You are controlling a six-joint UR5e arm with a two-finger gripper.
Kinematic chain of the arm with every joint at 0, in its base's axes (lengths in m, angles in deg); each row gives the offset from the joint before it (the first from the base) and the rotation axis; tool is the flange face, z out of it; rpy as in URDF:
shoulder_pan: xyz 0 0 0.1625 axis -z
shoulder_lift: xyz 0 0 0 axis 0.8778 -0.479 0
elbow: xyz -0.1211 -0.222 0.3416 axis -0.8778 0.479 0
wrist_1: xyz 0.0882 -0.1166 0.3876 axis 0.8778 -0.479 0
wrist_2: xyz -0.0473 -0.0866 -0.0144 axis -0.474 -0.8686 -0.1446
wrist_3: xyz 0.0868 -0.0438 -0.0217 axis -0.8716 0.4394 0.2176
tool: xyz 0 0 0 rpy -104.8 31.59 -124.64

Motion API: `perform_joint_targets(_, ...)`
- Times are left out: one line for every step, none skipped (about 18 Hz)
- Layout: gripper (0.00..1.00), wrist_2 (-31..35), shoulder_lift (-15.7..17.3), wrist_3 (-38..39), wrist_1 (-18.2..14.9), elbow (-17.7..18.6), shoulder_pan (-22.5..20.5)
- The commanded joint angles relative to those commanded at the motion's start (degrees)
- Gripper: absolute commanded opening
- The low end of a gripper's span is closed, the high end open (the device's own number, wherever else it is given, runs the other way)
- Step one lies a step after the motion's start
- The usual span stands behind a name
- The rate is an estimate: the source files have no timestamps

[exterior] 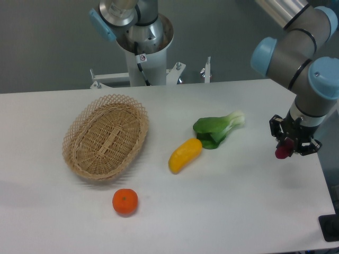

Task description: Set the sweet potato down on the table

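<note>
My gripper (290,146) hangs over the right part of the white table (222,206) and is shut on the sweet potato (283,152). Only the tuber's dark magenta end shows, poking out below the black fingers. It is held a little above the tabletop, to the right of the bok choy.
An oval wicker basket (106,136) stands at the left. A round orange tangerine (125,201) lies in front of it. A yellow oblong vegetable (185,155) and a green bok choy (217,129) lie mid-table. The table's right edge is close to my gripper.
</note>
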Motion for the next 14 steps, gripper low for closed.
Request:
perform_joint_targets(0.08,0.00,0.00,0.09,0.00,0.00,0.00)
perform_joint_targets(0.08,0.00,0.00,0.09,0.00,0.00,0.00)
perform_joint_targets(0.08,0.00,0.00,0.18,0.09,0.17,0.09)
perform_joint_targets(0.08,0.00,0.00,0.18,0.09,0.18,0.09)
perform_joint_targets(0.08,0.09,0.09,0.18,0.09,0.18,0.17)
perform_joint_targets(0.09,0.09,0.00,0.35,0.00,0.18,0.26)
perform_joint_targets(0.09,0.17,0.09,0.44,0.00,0.18,0.44)
perform_joint_targets(0.09,0.18,0.09,0.53,0.00,0.26,0.70)
perform_joint_targets(0.10,0.26,0.09,0.53,0.00,0.35,0.88)
perform_joint_targets(0.10,0.18,0.26,0.62,0.17,1.05,1.05)
perform_joint_targets(0.10,0.09,0.44,1.05,0.26,1.66,1.23)
perform_joint_targets(0.10,0.09,0.61,1.93,0.70,1.93,1.58)
perform_joint_targets(0.10,0.09,0.62,3.07,0.96,2.28,2.54)
perform_joint_targets(0.10,0.17,0.62,4.90,0.97,2.37,3.42)
